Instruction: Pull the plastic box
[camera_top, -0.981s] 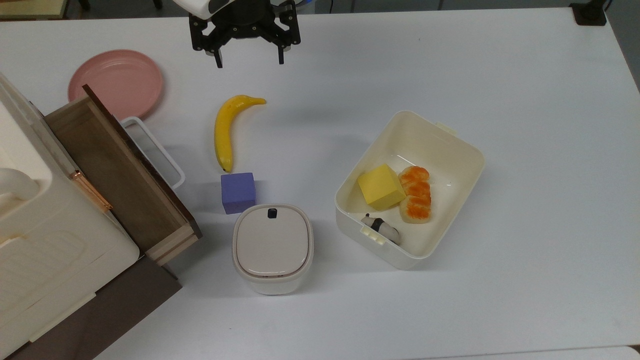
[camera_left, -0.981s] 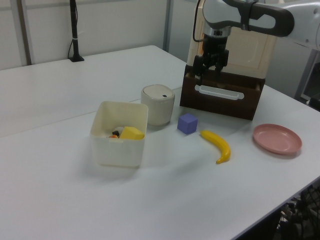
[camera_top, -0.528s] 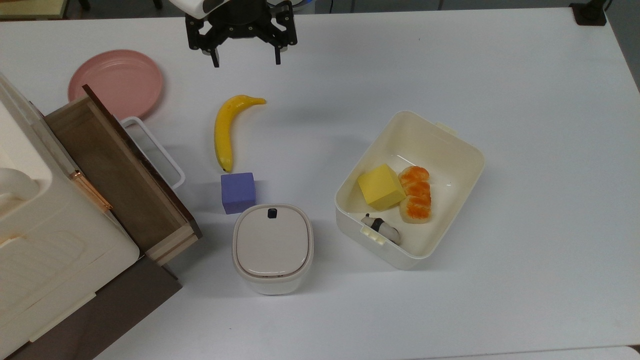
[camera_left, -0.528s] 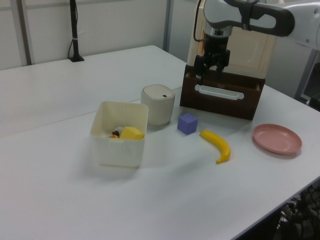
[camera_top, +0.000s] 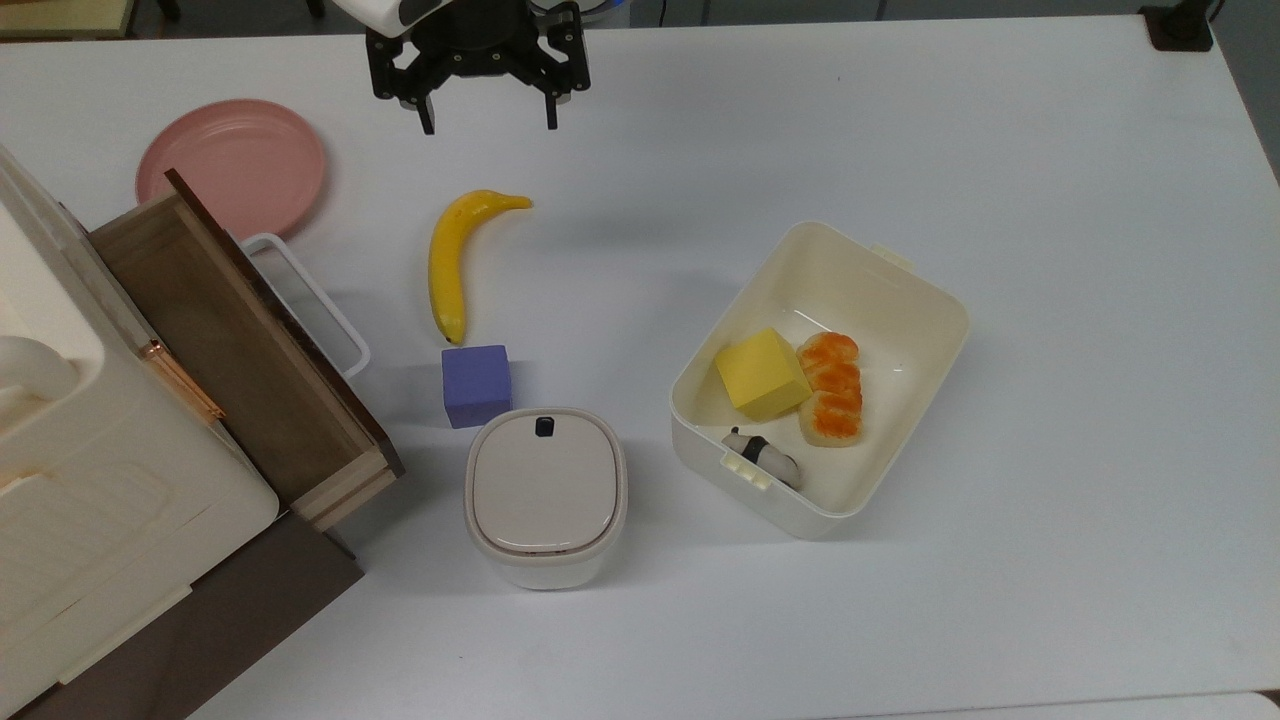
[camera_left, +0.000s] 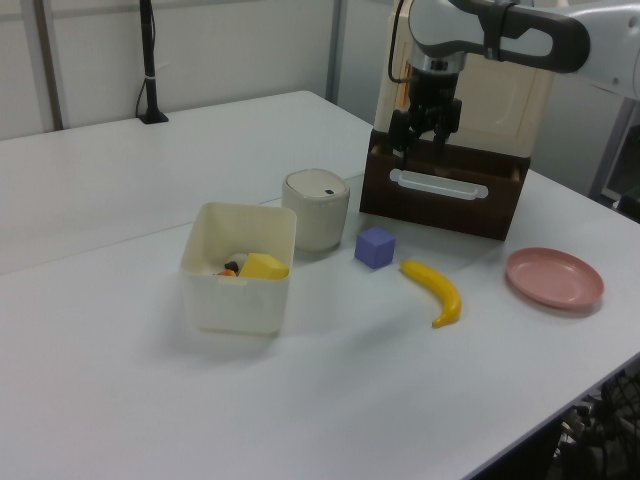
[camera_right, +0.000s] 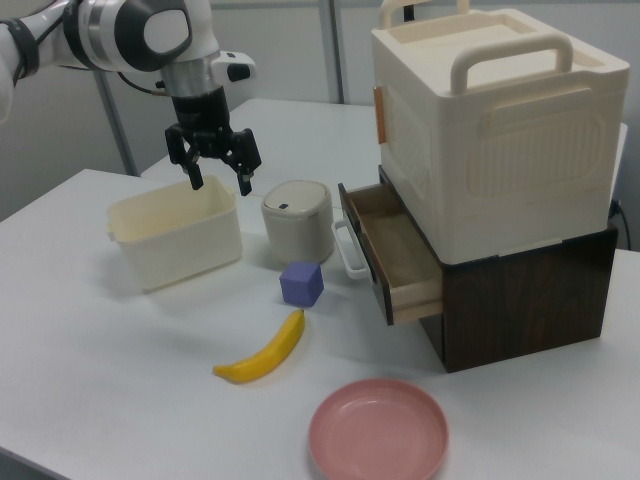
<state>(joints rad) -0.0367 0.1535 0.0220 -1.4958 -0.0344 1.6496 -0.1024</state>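
Your box (camera_top: 880, 300) sits open on the white tabletop (camera_top: 1050, 200), untouched, toward the top view's right.

Inside it you see a yellow block (camera_top: 762, 373), an orange-glazed bread (camera_top: 830, 389) and a small black-and-white toy (camera_top: 762, 453). A lidded bin (camera_top: 545, 495) stands just beside the box on the top view's left, with a purple cube (camera_top: 476, 384) and a banana (camera_top: 455, 260) beyond. Your gripper (camera_top: 487, 122) hangs in the air well apart from the box, near the top view's upper edge, fingers (camera_top: 550, 110) spread wide and holding nothing. A pink plate (camera_top: 232, 165) and an open wooden drawer (camera_top: 240, 350) lie further left in the top view.
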